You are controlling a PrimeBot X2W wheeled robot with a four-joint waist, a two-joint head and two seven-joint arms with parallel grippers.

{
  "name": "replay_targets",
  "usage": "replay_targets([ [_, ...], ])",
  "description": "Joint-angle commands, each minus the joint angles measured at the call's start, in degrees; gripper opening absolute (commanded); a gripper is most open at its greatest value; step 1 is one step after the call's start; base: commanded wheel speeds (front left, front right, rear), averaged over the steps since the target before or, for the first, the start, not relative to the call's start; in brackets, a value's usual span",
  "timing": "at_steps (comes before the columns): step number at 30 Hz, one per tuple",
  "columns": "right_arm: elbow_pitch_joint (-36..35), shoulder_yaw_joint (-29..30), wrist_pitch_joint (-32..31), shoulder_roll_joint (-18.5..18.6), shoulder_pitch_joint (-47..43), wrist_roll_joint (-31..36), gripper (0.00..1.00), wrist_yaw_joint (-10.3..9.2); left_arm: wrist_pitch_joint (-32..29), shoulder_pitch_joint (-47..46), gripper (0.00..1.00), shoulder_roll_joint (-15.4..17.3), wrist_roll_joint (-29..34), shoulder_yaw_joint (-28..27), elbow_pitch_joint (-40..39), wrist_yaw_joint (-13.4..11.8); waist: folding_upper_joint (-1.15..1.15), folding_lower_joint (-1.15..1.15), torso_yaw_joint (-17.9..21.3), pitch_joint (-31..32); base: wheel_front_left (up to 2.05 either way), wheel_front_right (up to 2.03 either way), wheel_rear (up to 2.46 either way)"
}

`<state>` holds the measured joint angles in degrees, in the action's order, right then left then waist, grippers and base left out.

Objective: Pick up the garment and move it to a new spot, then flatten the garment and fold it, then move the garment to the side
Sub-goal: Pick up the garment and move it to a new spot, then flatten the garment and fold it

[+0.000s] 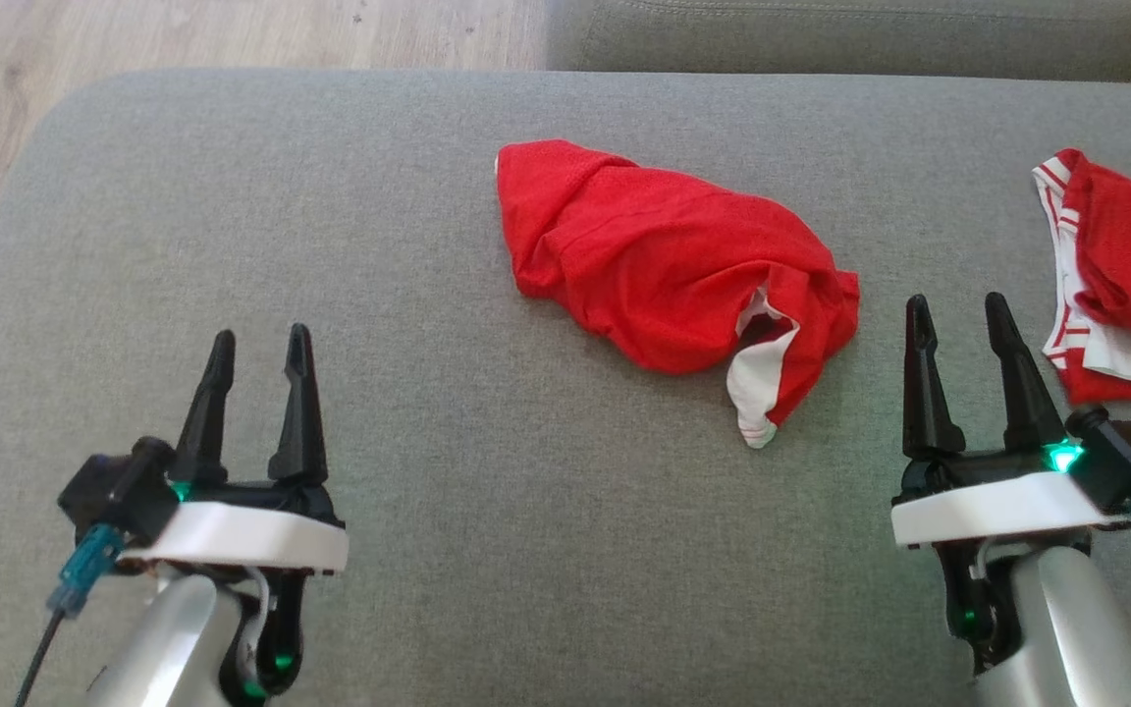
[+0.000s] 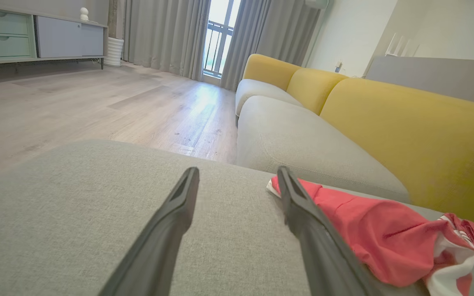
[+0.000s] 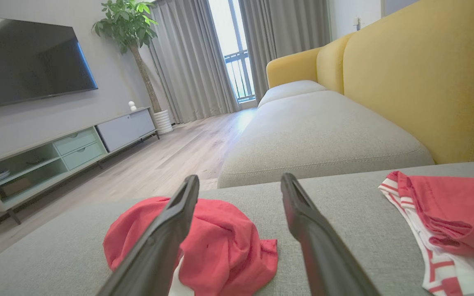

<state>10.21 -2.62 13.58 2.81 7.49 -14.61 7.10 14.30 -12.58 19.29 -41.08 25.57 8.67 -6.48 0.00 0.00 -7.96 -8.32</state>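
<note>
Crumpled red garment (image 1: 664, 265), white lining showing at near edge, lies on grey cushion (image 1: 477, 550), centre, slightly toward robot's right. Left tool (image 1: 260, 336): fingers spread wide, nothing held, lower left of head view, well apart from garment. Right tool (image 1: 956, 301): fingers spread wide, nothing held, near garment's right edge, between it and second red-and-white garment (image 1: 1130, 275) at cushion's right. Yellow-backed sofa (image 3: 405, 82) beyond.

Head cam down; wrist cams low, fwd; all share garment (image 1: 664, 265).
</note>
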Motion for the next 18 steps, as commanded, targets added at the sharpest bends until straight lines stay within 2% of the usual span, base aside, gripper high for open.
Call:
replay_targets([
  [1, -2.1, -1.3, -0.1, 0.1, 0.7, 0.4, 1.0, 0.39, 0.7, -2.6, 1.0, 0.7, 0.8, -3.0, -2.0, 0.4, 0.0, 0.0, -0.2, -0.2, 0.0, 0.0, 0.0],
  [5, -2.4, -3.0, -0.8, 0.1, 1.4, 1.1, 1.0, 0.39, 0.7, -3.3, 1.0, -0.4, 1.7, -2.7, -2.0, 1.3, 0.0, 0.0, -0.6, -1.0, 0.0, 0.0, 0.0],
  [9, -1.9, -8.6, -3.2, 0.1, 2.8, 1.3, 1.0, 0.39, 0.7, -3.7, 1.0, -1.7, 2.1, -2.5, -1.2, 2.3, 0.0, 0.0, -1.4, -2.1, 0.0, 0.0, 0.0],
  [13, 1.9, -13.7, -8.2, 0.1, 4.8, 1.2, 1.0, 0.39, 0.7, -4.3, 1.0, -3.2, 2.5, -2.6, -0.1, 3.4, 0.0, 0.0, -2.8, -3.0, 0.0, 0.0, 0.0],
  [18, 7.2, -14.6, -11.5, 0.1, 7.3, 0.9, 1.0, 0.39, 0.7, -4.8, 1.0, -4.6, 3.1, -2.6, 0.9, 4.5, 0.0, 0.0, -4.4, -3.8, 0.0, 0.0, 0.0],
])
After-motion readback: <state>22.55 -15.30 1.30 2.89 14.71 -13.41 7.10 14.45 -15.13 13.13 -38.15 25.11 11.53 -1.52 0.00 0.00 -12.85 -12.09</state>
